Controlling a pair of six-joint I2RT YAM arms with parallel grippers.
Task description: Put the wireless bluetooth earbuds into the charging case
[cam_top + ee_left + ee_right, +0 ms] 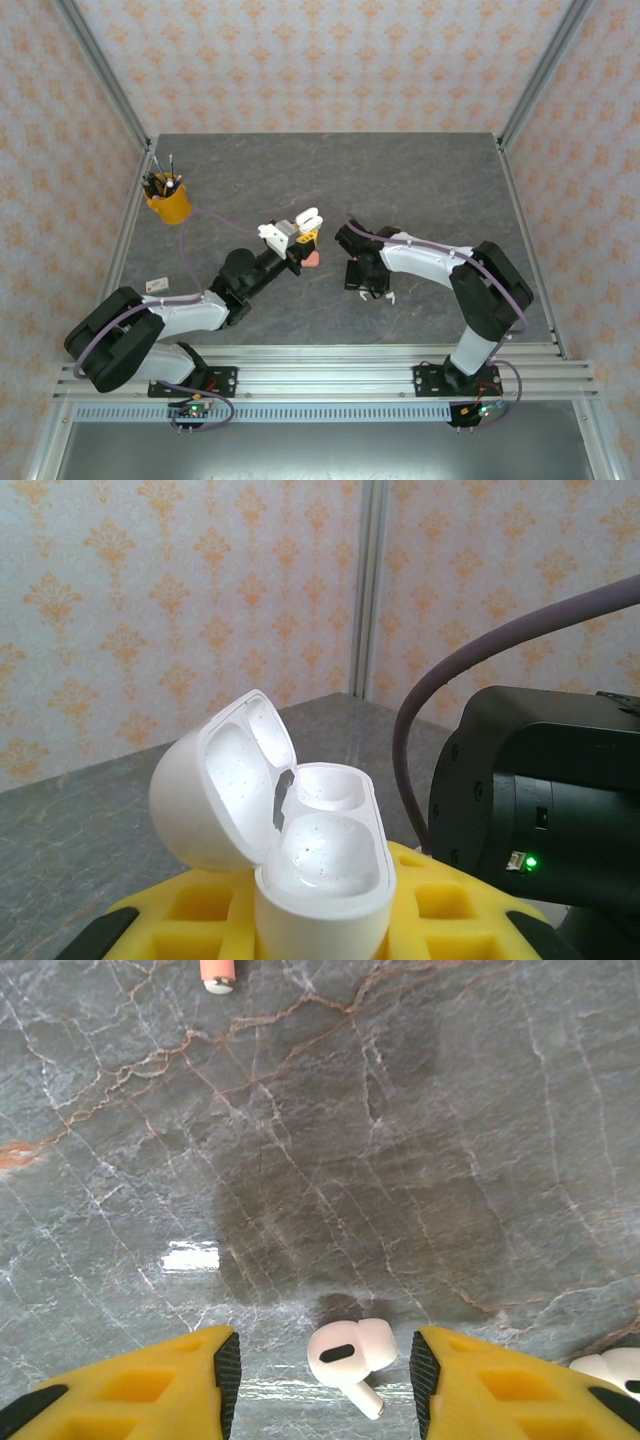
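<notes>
My left gripper [320, 925] is shut on the white charging case [322, 865], which it holds upright off the table with the lid [222, 790] hinged open and both wells empty; the case [308, 218] is near the table's middle. My right gripper [326, 1380] is open and low over the table, its yellow fingers [150, 1390] on either side of a white earbud [348, 1352] lying on the marble, not touching it. A second white earbud [612, 1368] lies just right of the right finger. A coral-pink piece [218, 972] pokes in at the top edge.
An orange cup of pens [168, 202] stands at the back left. A small white tag [157, 285] lies by the left arm. A coral-pink piece [312, 259] sits between the two grippers. The right arm's black wrist [540, 810] is close beside the held case.
</notes>
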